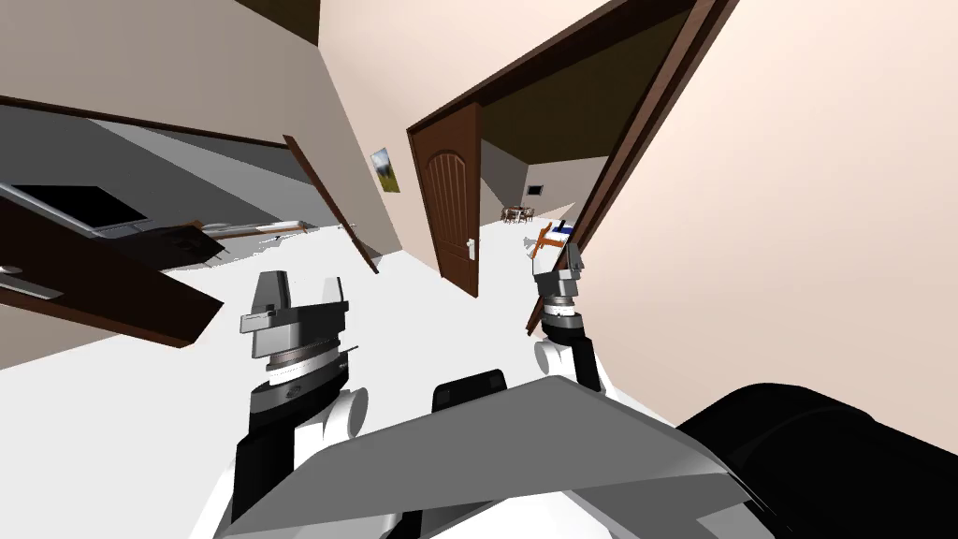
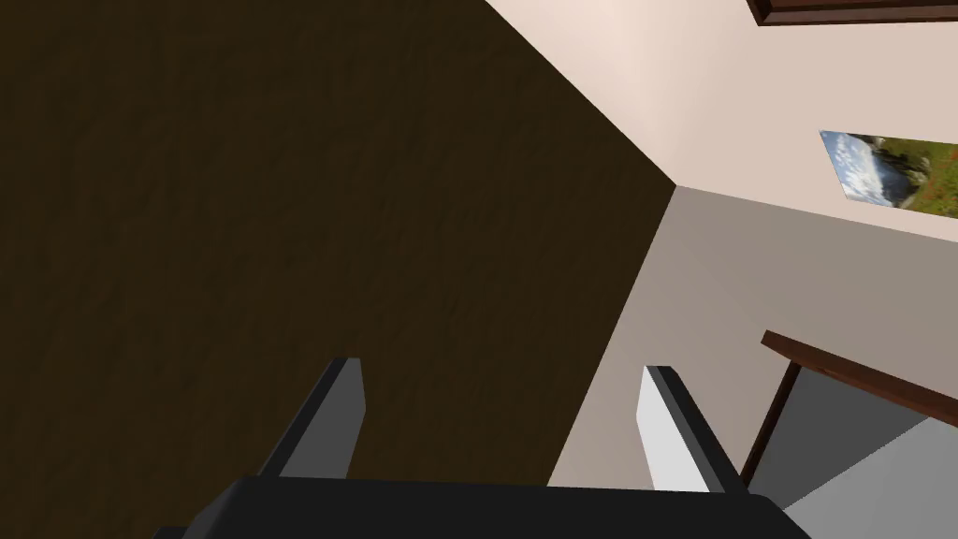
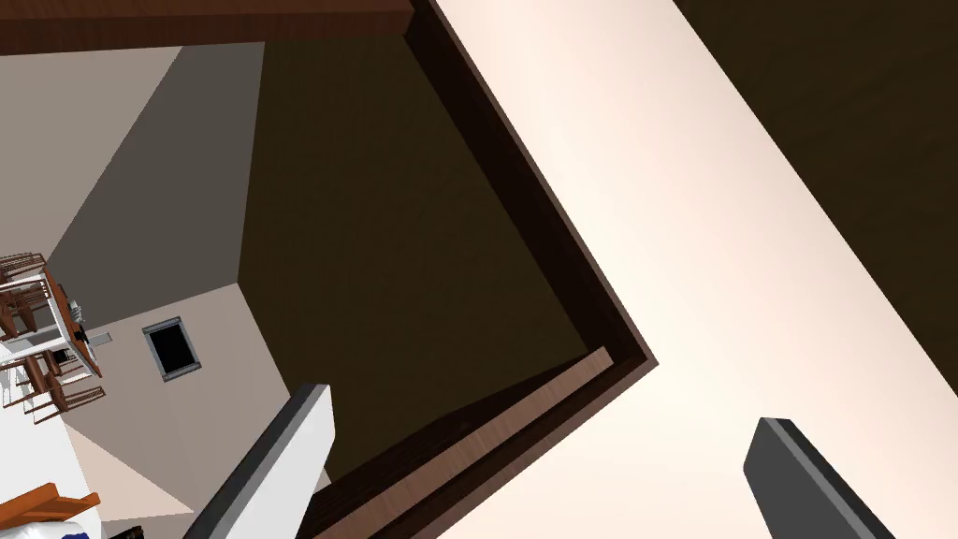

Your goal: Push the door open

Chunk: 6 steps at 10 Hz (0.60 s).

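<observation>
The brown panelled door (image 1: 454, 201) with a white handle (image 1: 471, 248) stands nearly closed at the left side of its doorway. The dark brown door frame (image 1: 645, 122) runs up the right side. My right gripper (image 1: 559, 254) is raised beside that right jamb, apart from the door leaf. In the right wrist view its fingers (image 3: 281, 458) stand wide apart, open, pointing at the frame's upper corner (image 3: 599, 365), with nothing between them. My left gripper (image 1: 301, 288) is held up in front of me, left of the doorway, open and empty (image 2: 500, 421).
Beyond the doorway lie a white floor, a table with chairs (image 1: 515, 214) and an orange and blue object (image 1: 552, 239). A pale wall (image 1: 795, 234) stands close on my right. A second dark-framed opening (image 1: 327, 201) and a dark brown slab (image 1: 103, 281) are to my left.
</observation>
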{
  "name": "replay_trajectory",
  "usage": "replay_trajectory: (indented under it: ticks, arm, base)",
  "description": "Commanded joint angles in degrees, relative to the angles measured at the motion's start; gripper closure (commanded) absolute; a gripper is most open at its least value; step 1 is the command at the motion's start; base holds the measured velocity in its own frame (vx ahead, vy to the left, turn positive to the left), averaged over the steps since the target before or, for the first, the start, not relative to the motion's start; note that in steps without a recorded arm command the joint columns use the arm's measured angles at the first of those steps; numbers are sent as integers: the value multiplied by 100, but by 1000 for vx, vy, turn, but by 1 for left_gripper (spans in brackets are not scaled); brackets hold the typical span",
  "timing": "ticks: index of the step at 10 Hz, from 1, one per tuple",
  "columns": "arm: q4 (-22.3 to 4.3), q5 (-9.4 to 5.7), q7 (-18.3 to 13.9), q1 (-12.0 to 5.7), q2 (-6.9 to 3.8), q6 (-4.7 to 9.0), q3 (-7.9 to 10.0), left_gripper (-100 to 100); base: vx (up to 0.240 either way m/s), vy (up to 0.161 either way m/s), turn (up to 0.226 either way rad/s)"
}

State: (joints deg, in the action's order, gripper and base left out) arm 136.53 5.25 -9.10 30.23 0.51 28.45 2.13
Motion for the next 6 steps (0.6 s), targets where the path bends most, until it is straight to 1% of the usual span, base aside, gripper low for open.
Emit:
replay_trajectory:
  ticks: [1,4,6]
  arm:
    - [-176,-1,3,-102,-59,-9,-25,-100]
    - [-416,-3,6,-242,-126,-21,-60,-100]
    - [-732,-6,11,-426,-202,-38,-106,-100]
  base:
    - [127,-31,-54]
    - [97,39,-61]
    - [121,40,-82]
